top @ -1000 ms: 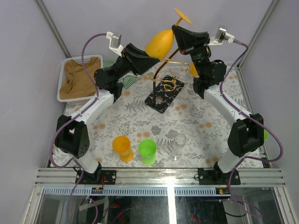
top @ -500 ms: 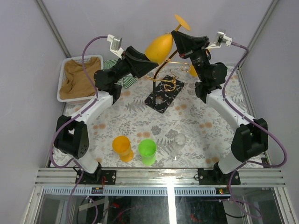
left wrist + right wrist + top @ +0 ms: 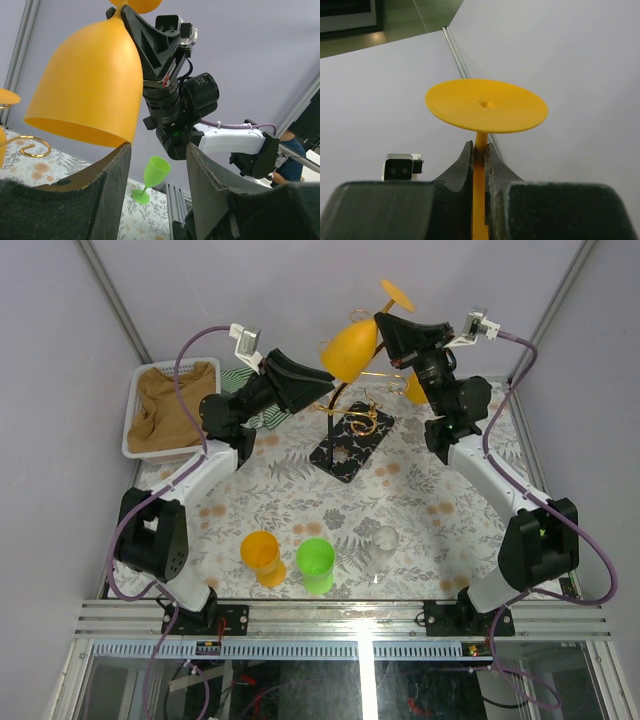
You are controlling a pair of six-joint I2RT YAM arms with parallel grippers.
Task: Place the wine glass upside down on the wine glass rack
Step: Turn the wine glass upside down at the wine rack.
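Observation:
An orange wine glass [image 3: 352, 348] is held upside down above the rack, with its foot [image 3: 486, 105] on top. My right gripper [image 3: 386, 326] is shut on its stem, as the right wrist view [image 3: 479, 148] shows. The wine glass rack has a dark post with gold wire hooks [image 3: 343, 392] and a black patterned base [image 3: 350, 443]. A second orange glass [image 3: 415, 388] hangs on its right side. My left gripper [image 3: 325, 381] is open and empty, just below and left of the bowl [image 3: 90, 85]. In the left wrist view [image 3: 157, 150] the bowl's rim sits above the left finger.
A white basket with brown cloth [image 3: 168, 408] sits at the back left, with a striped cloth [image 3: 268, 412] beside it. An orange cup [image 3: 262, 558], a green cup [image 3: 316, 565] and a clear glass [image 3: 385, 544] stand near the front. A green wine glass [image 3: 152, 176] stands at the right.
My right gripper has shifted the orange glass a little to the right, and its bowl now sits over the top of the rack. My left gripper has moved down and slightly back to the left, away from the glass.

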